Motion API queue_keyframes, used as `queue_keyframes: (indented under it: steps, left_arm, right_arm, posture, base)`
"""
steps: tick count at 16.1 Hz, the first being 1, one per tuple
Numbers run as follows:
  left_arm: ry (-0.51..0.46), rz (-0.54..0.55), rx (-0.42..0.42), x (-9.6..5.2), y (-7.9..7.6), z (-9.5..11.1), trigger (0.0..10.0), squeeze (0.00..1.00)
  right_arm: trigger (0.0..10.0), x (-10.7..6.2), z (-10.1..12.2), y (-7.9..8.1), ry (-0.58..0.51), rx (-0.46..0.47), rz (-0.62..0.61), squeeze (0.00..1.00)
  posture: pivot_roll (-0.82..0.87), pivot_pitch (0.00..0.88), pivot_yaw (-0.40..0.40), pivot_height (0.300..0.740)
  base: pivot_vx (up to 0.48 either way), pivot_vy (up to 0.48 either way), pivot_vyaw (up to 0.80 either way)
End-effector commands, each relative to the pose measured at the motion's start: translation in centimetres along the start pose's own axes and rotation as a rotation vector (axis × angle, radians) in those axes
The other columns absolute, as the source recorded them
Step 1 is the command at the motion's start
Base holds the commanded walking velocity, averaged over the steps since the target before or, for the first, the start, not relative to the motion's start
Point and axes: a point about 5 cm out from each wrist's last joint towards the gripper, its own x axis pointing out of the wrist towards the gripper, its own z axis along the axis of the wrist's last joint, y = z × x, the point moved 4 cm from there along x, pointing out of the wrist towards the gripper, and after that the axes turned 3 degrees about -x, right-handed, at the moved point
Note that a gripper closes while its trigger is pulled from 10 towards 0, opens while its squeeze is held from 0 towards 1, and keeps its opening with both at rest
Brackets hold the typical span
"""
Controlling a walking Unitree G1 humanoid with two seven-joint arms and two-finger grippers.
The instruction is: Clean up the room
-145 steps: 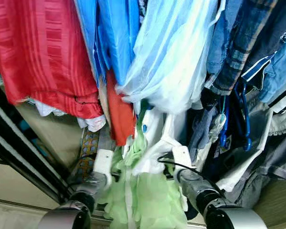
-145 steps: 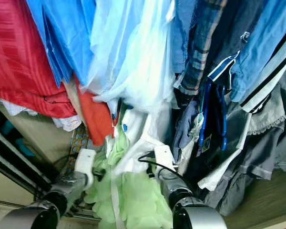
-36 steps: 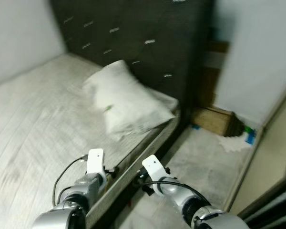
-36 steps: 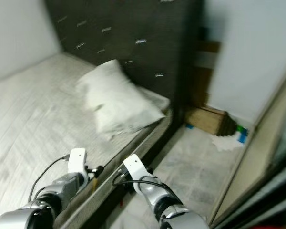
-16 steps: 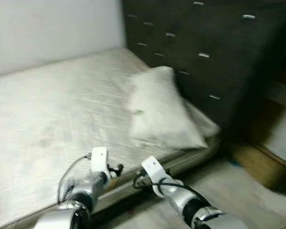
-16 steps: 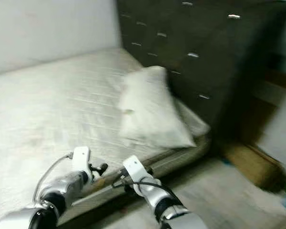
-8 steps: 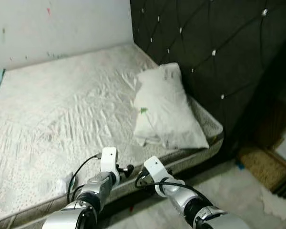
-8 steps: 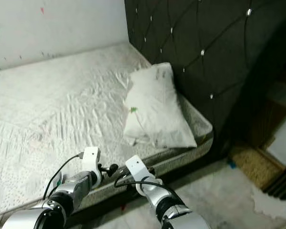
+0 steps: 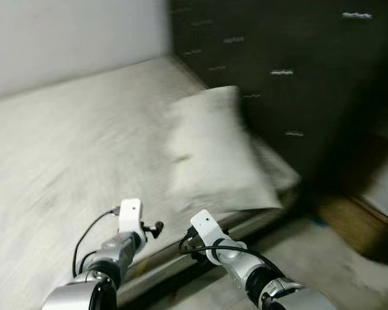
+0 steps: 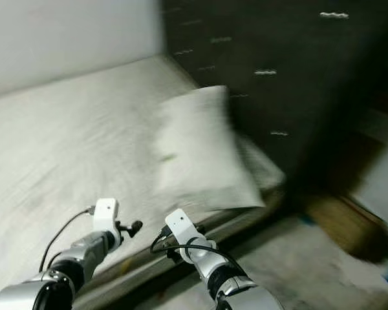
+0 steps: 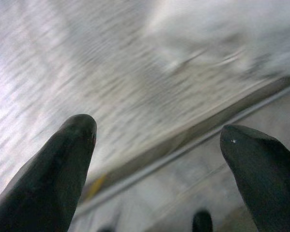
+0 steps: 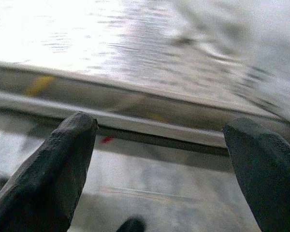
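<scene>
Pale grey-white mattress (image 9: 64, 142), off-white pillow (image 9: 210, 155) with a tiny greenish mark, dark charcoal tufted headboard (image 9: 291, 71) with shiny silver studs, grey floor (image 9: 323, 258), plain white wall (image 9: 64, 39).

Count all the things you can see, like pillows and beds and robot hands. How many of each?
Pillow: 1
Mattress: 1
Dark headboard: 1
Robot tools, both open: 2, left tool and right tool
Brown thing on the floor, too blurred to name: 1
Total: 6
</scene>
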Motion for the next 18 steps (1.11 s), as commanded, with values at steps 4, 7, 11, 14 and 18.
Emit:
queue_keyframes:
  steps: [4, 7, 11, 14, 18]
  left_arm:
    - [0.003, -0.023, 0.017, 0.26, -1.47, -0.06, 10.0, 0.0]
    - [0.005, -0.012, 0.02, 0.27, -1.38, -0.05, 10.0, 0.0]
    - [-0.012, -0.012, -0.001, 0.36, -1.73, 0.42, 10.0, 0.0]
    - [-0.018, -0.005, -0.002, 0.37, -1.73, 0.54, 10.0, 0.0]
    - [-0.019, 0.002, -0.002, 0.36, -1.64, 0.52, 10.0, 0.0]
  right_arm:
    - [10.0, 0.05, 0.39, 0.01, -0.007, 0.02, 0.0, 0.0]
    - [10.0, 0.05, 0.84, -0.04, -0.025, 0.001, 0.008, 0.0]
    - [10.0, 0.08, 0.91, 0.37, -0.025, -0.024, 0.029, 0.0]
    - [10.0, 0.09, 0.91, 0.54, -0.024, -0.034, 0.038, 0.0]
    - [10.0, 0.09, 0.82, 0.55, -0.021, -0.037, 0.038, 0.0]
  posture:
    - [-0.14, 0.0, 0.045, 0.74]
    - [-0.13, 0.0, 0.04, 0.74]
    - [-0.12, 0.0, 0.012, 0.74]
    - [-0.11, 0.0, 0.005, 0.74]
    - [-0.11, 0.0, 0.009, 0.74]
  base:
    - [0.0, 0.0, 0.0]
    - [0.0, 0.0, 0.0]
    - [0.0, 0.0, 0.8]
    - [0.0, 0.0, 0.8]
    - [0.0, 0.0, 0.8]
